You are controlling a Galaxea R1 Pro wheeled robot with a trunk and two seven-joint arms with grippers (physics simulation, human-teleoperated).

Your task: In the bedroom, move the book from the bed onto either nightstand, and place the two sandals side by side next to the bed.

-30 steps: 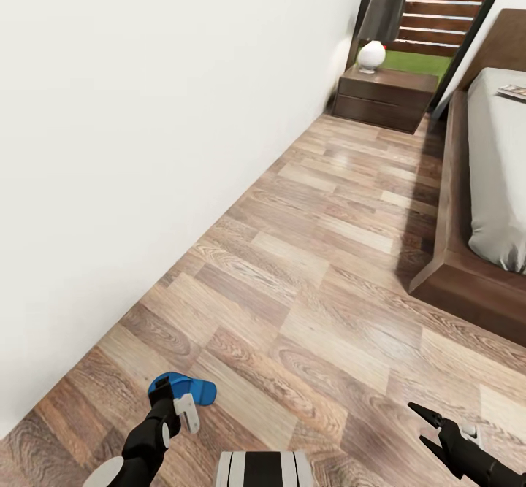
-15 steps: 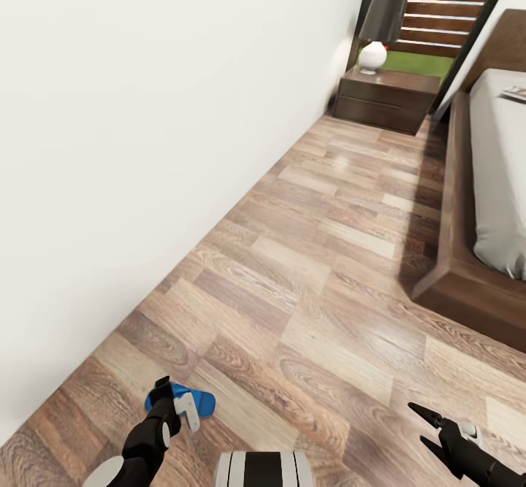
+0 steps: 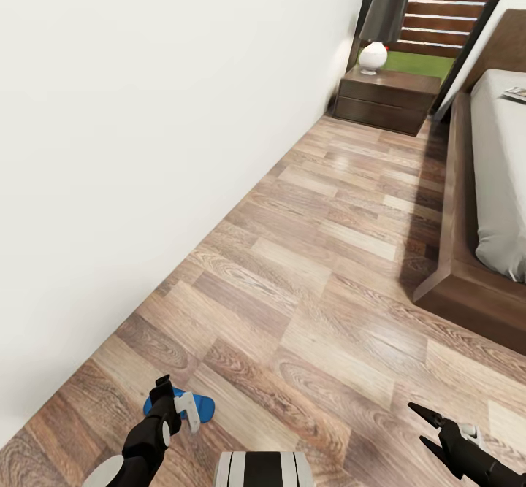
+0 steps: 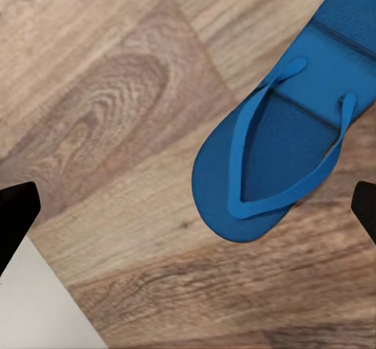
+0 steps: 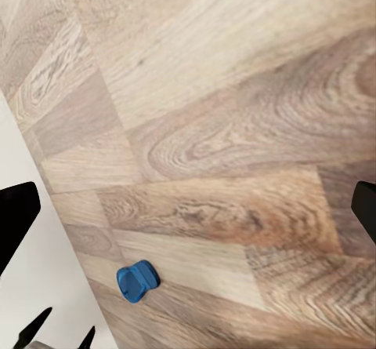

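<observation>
- Sandal (image 3: pixel 199 407) lies flat on the floor (image 3: pixel 307 275) near the wall, under the left tool (image 3: pixel 177 402), whose fingers are spread, empty.
- Right tool (image 3: pixel 431 428) hangs released above bare planks.
- Book (image 3: pixel 516 94) rests on the bed (image 3: pixel 504 173), nightstand (image 3: pixel 386 97) beyond.

Blue sandal (image 4: pixel 282 141) strap-up on wood-plank floor (image 4: pixel 110 90)

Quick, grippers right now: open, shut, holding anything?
Left gripper: open, empty, above the blue sandal on the floor.
Right gripper: open, empty, over bare wood floor.
</observation>
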